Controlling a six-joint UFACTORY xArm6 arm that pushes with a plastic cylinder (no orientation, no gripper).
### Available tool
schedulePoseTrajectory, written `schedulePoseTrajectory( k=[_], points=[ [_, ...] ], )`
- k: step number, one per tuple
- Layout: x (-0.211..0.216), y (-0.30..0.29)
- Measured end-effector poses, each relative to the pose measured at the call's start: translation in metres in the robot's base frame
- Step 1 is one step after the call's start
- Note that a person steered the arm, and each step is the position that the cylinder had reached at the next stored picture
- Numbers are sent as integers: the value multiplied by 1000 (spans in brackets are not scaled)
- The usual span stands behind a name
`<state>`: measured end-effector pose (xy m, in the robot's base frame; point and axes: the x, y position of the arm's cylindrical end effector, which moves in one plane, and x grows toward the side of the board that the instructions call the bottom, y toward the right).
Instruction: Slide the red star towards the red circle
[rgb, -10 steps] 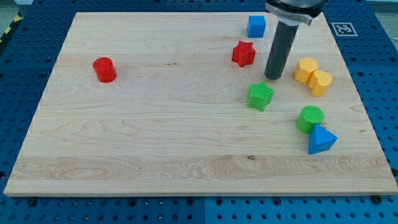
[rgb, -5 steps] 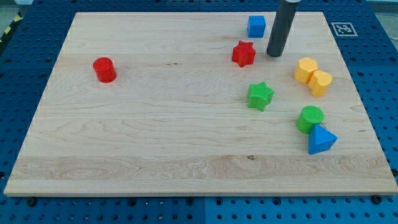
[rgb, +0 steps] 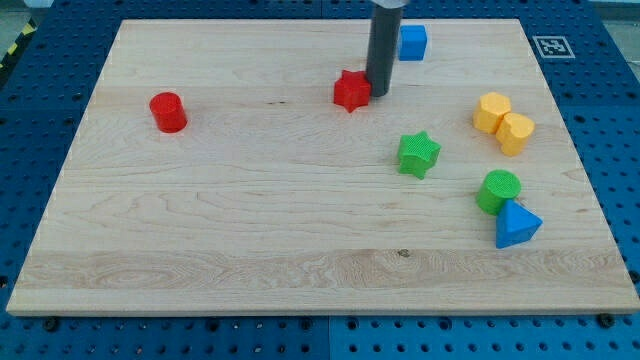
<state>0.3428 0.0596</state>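
Upper middle of the table (rgb: 250, 220): red star (rgb: 351, 91), lying flat. My tip (rgb: 378, 94) sits against its right side, touching or as good as touching; the rod rises straight up out of the view's top. No jaws on this rig, just the bare rod, so nothing is gripped; contact with the star's edge is all I have.

Red circle (rgb: 168, 111) is well to the view's left of the star, near the table's left side and slightly lower in the view. Bare wood between the two.

Blue cube (rgb: 412, 42) is just up and right of my rod, near the table's top edge, apart from the star. Green star (rgb: 419, 155) is below and right of my tip, clear of it.

Right side of the table: two yellow blocks (rgb: 503, 122) touching each other, shape looks roughly hexagonal or rounded, can't say exactly. Below them a green cylinder (rgb: 498, 191), with a blue triangular block (rgb: 516, 225) touching it at its lower right.
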Motion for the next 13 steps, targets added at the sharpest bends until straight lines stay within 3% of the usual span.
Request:
schedulePoseTrajectory(
  k=[4,8,13],
  points=[
    [33,-89],
    [4,-156],
    [3,-216]
  ],
)
